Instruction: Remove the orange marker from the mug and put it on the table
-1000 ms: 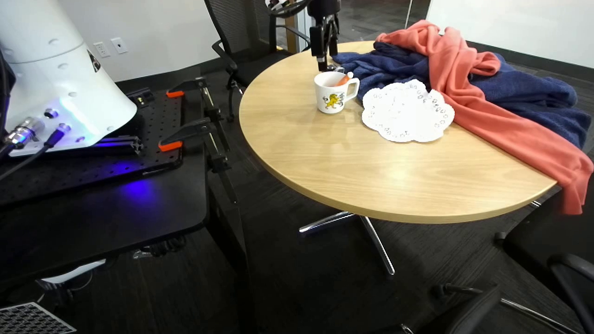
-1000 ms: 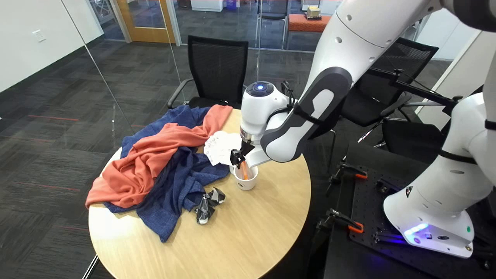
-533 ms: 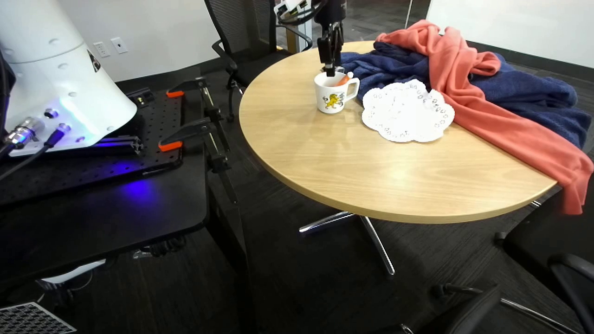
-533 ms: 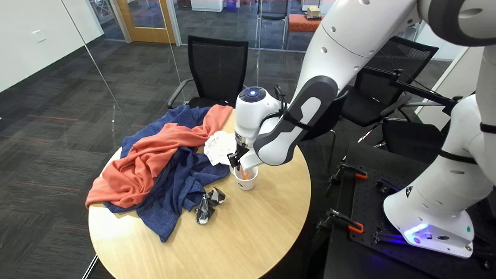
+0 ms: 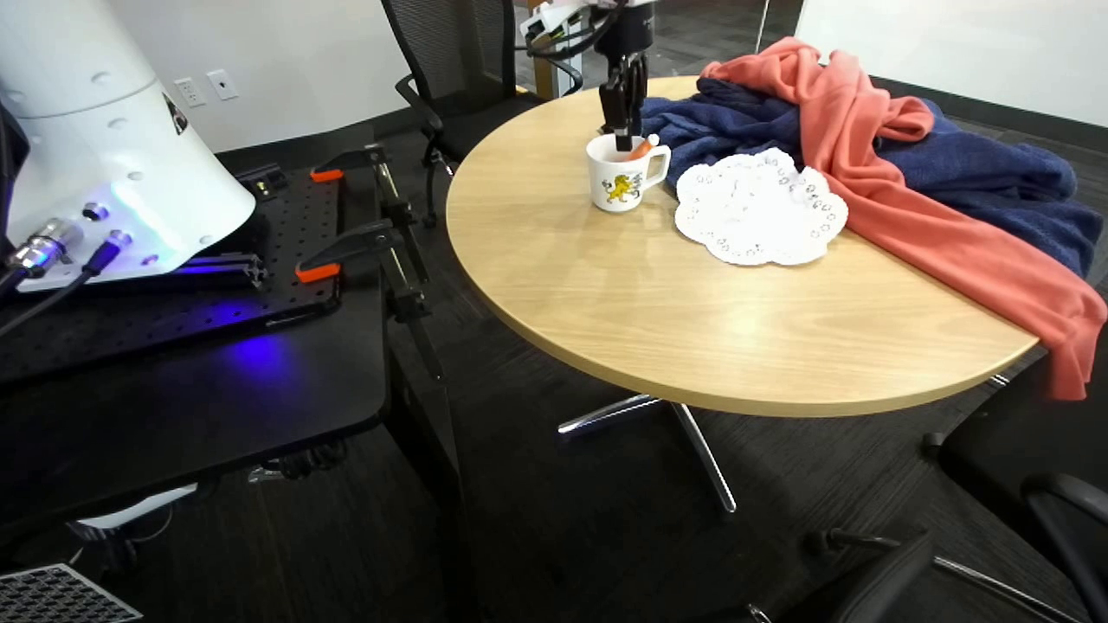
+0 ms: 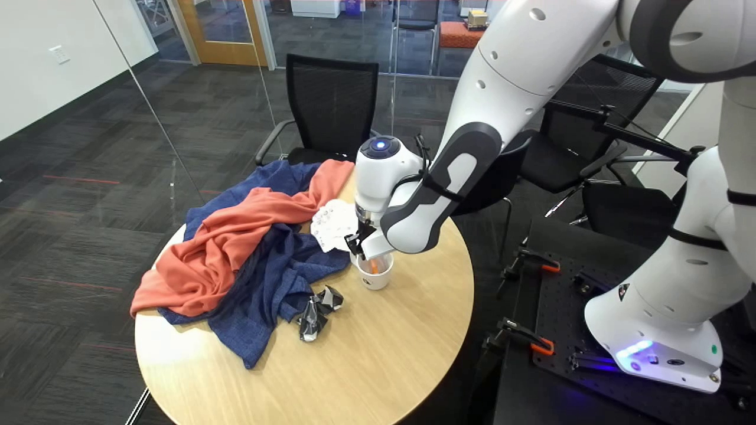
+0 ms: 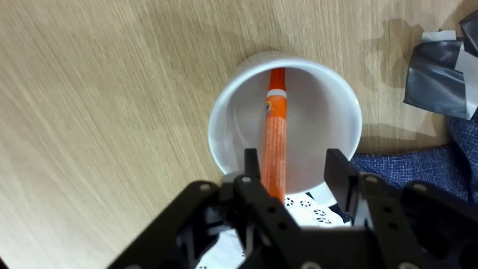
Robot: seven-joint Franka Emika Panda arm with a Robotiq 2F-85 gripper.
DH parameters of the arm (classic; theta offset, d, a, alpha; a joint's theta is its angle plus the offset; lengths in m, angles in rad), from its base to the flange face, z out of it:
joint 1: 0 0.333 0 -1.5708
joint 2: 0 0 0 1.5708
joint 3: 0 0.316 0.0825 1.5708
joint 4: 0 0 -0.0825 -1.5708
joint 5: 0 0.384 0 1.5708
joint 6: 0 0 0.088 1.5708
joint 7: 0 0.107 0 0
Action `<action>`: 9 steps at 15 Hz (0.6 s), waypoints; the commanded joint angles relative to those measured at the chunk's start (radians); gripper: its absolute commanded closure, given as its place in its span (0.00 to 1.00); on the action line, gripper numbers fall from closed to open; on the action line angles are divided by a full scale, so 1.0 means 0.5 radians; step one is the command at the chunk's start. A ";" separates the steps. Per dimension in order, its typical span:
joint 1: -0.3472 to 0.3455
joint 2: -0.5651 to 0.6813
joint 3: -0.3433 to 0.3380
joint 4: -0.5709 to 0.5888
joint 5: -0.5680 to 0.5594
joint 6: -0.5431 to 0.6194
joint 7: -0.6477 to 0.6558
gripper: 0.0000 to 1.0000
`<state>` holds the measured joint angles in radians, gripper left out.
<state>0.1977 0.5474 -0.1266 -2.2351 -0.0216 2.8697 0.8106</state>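
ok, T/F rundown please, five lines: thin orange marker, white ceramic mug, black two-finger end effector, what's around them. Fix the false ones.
1. The thin orange marker leans inside the white ceramic mug. True.
2. The black two-finger end effector has clamped the marker. False: its jaws stand apart.
3. The mug stands on the round tan wooden table. True.
4. The mug sits on the white scalloped doily. False: the doily lies beside it.
5. The salmon-orange cloth lies across the navy-blue cloth. True.

Your marker (image 7: pixel 275 134) leans inside the mug (image 5: pixel 613 183) on the table (image 5: pixel 658 320).
In an exterior view you have the mug at upper centre, the doily (image 5: pixel 760 209) just right of it, and two overlapping cloths (image 5: pixel 835 121) at upper right.
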 commanded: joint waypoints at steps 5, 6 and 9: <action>0.033 0.088 -0.037 0.079 0.073 -0.015 -0.048 0.72; 0.034 0.097 -0.039 0.086 0.073 -0.016 -0.048 0.68; 0.050 0.131 -0.059 0.115 0.064 -0.019 -0.039 0.66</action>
<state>0.1977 0.5920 -0.1295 -2.2069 -0.0139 2.8696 0.8105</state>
